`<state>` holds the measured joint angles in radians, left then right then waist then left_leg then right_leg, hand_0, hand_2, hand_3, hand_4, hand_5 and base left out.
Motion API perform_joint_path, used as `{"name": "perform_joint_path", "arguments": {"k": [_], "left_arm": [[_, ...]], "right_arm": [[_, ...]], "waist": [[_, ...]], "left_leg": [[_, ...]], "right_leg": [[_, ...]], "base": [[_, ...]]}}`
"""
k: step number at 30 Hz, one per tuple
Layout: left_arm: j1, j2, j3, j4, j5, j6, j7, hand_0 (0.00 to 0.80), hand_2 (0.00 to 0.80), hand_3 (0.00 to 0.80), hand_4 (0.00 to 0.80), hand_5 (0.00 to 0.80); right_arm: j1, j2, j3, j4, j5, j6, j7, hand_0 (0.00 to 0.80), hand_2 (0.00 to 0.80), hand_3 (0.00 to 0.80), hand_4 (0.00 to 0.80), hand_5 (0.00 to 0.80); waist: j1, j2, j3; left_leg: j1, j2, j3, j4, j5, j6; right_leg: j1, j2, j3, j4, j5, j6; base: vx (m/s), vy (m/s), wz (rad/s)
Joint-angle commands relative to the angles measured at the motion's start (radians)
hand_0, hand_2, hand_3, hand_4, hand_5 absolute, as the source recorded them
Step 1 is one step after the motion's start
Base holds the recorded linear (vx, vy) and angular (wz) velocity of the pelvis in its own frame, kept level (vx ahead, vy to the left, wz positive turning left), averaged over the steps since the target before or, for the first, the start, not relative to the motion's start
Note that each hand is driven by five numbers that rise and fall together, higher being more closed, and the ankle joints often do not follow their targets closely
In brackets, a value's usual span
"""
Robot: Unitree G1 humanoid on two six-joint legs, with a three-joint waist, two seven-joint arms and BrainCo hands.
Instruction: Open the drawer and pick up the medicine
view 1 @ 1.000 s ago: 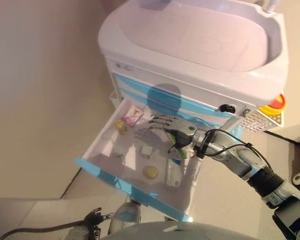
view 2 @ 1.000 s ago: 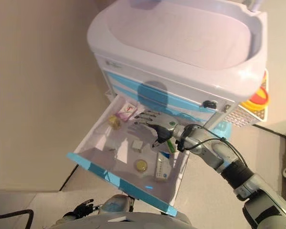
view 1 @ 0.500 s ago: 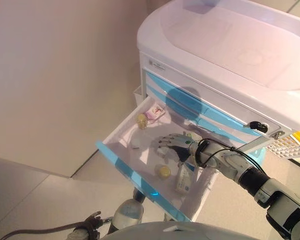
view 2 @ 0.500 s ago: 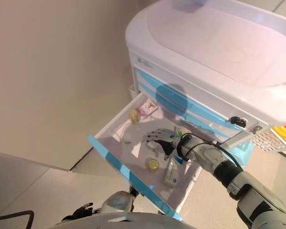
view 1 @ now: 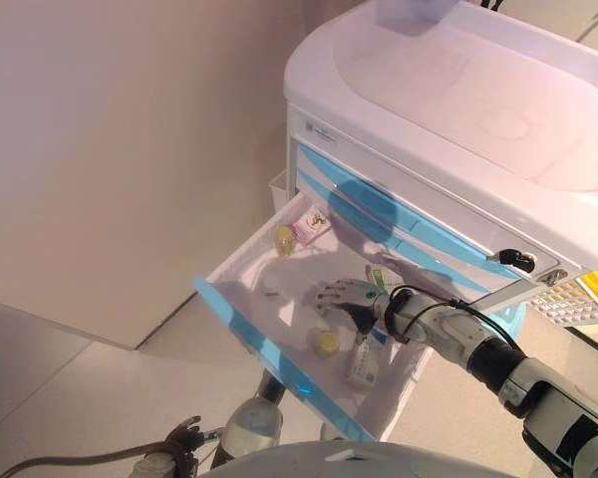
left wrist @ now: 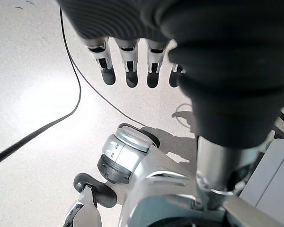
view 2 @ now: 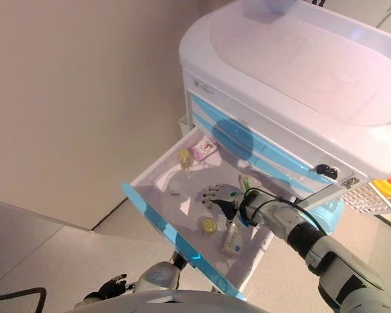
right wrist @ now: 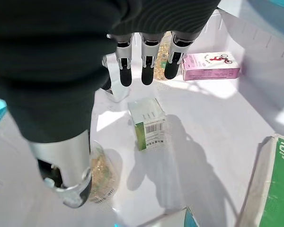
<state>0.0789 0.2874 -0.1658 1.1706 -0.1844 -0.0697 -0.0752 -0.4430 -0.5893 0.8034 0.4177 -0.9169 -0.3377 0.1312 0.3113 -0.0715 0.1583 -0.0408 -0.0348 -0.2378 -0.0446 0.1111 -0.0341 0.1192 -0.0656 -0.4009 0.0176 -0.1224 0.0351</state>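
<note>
The right hand (right wrist: 146, 61) hovers inside the open drawer (view 1: 241, 329), fingers straight and holding nothing, with the small medicine box (right wrist: 149, 123) lying just below its fingertips. The left hand (left wrist: 132, 66) hangs relaxed over the floor. With a jar (right wrist: 102, 177) by the thumb, a careless closure could knock it or push the box away.

- The left hand (left wrist: 132, 66) hangs over a pale speckled floor (left wrist: 33, 94), its dark ribbed cover filling the upper part of the view.
- Its silver fingers (left wrist: 106, 71) with dark tips stand in a straight, relaxed row, holding nothing and touching nothing.
- The thumb (left wrist: 217, 156) reaches out apart from them.
- A white cabinet edge (left wrist: 274, 175) shows at one side, near the thumb.
</note>
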Motion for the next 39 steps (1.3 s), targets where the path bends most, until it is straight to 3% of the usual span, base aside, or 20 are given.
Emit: {"name": "perform_joint_path", "arguments": {"k": [1,11,25,39], "left_arm": [[-0.022,0.025,-0.027,0.032,0.048,-0.024,-0.009,0.0,0.0,0.0,0.0,0.0],[-0.029,0.029,-0.025,0.032,0.055,-0.03,-0.015,0.0,0.0,0.0,0.0,0.0],[-0.032,0.026,-0.03,0.023,0.079,-0.029,-0.005,0.0,0.0,0.0,0.0,0.0],[-0.024,0.027,-0.039,0.016,0.096,-0.037,-0.012,0.0,0.0,0.0,0.0,0.0]], "right_arm": [[-0.028,0.011,0.065,-0.033,-0.013,-0.035,-0.044,0.0,0.0,0.0,0.0,0.0],[-0.027,-0.003,0.076,-0.055,-0.029,-0.067,-0.052,0.0,0.0,0.0,0.0,0.0],[-0.037,0.005,0.113,-0.058,0.0,-0.172,0.005,0.0,0.0,0.0,0.0,0.0],[-0.033,0.02,0.133,0.01,-0.07,-0.18,-0.067,0.0,0.0,0.0,0.0,0.0]], "waist": [[0.013,-0.01,-0.019],[0.012,-0.013,-0.015],[0.022,-0.02,-0.013],[0.035,-0.012,-0.012]], "left_leg": [[0.024,-0.029,0.034,-0.011,-0.081,0.019],[0.021,-0.027,0.029,-0.012,-0.078,0.013],[0.023,-0.024,0.016,-0.021,-0.07,0.007],[0.018,-0.028,-0.005,-0.021,-0.064,0.004]], "right_leg": [[-0.078,-0.053,0.083,0.028,0.078,0.027],[-0.079,-0.047,0.08,0.022,0.079,0.024],[-0.073,-0.036,0.074,0.012,0.077,0.015],[-0.071,-0.034,0.058,0.009,0.075,0.012]], "base": [[0.0,0.0,0.0],[-0.002,-0.002,0.0],[0.0,0.0,0.0],[0.001,0.001,0.03]]}}
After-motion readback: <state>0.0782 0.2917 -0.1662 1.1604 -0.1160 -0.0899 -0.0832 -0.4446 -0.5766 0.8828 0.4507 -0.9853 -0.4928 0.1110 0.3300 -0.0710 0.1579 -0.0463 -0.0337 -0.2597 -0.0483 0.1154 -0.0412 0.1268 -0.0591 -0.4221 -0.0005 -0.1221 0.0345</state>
